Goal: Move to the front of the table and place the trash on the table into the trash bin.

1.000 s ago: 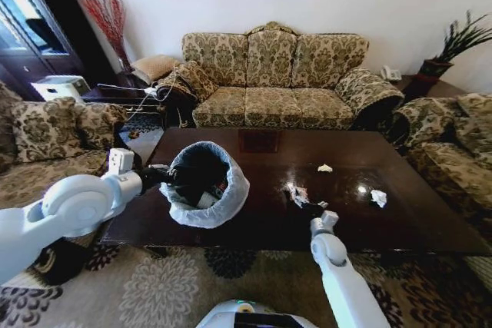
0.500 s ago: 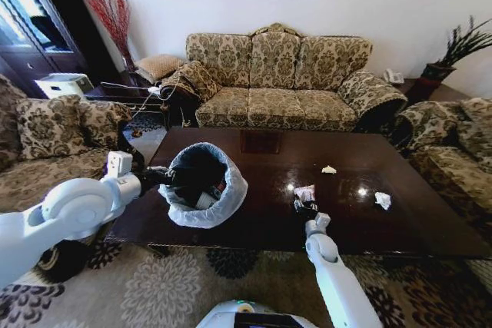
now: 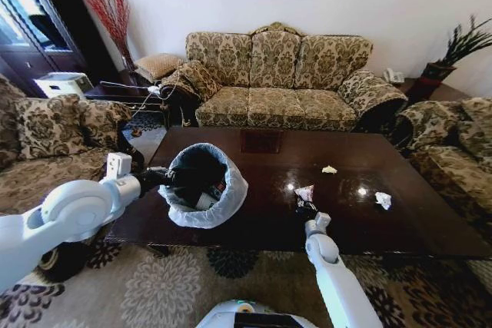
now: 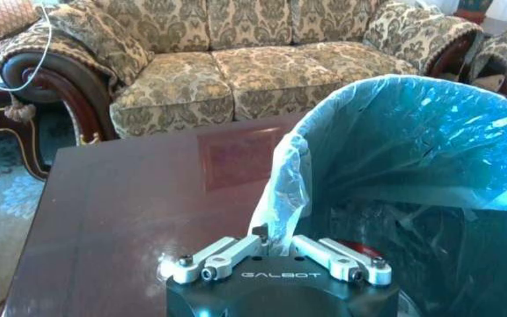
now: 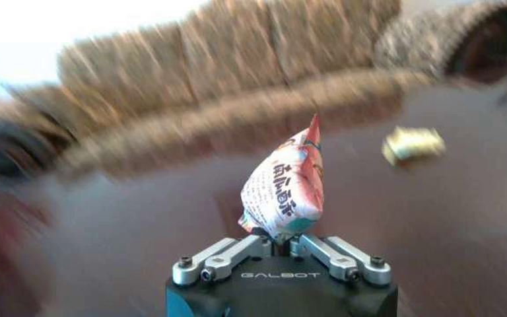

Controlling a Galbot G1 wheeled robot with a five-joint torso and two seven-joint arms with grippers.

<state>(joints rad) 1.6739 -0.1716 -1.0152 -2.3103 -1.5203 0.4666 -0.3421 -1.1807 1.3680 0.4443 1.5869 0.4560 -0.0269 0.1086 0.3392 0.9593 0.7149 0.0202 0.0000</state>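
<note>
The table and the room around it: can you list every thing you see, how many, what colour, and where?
table: one, dark brown, in front of the robot.
trash bin: one, black with a whitish bag, at the table's left end, with some trash already in it.
wrapper: one, white with red print, pinched in the right pincer.
yellowish scrap: one, on the table, toward the sofa.
white scrap: one, crumpled, on the table's right part.
sofa: one, patterned gold, behind the table.
armchairs: two, same pattern, at left and right.
plant: one, green, far right corner.
left pincer: shut on the bin's bag rim.
right pincer: shut on the wrapper, above the table.
</note>
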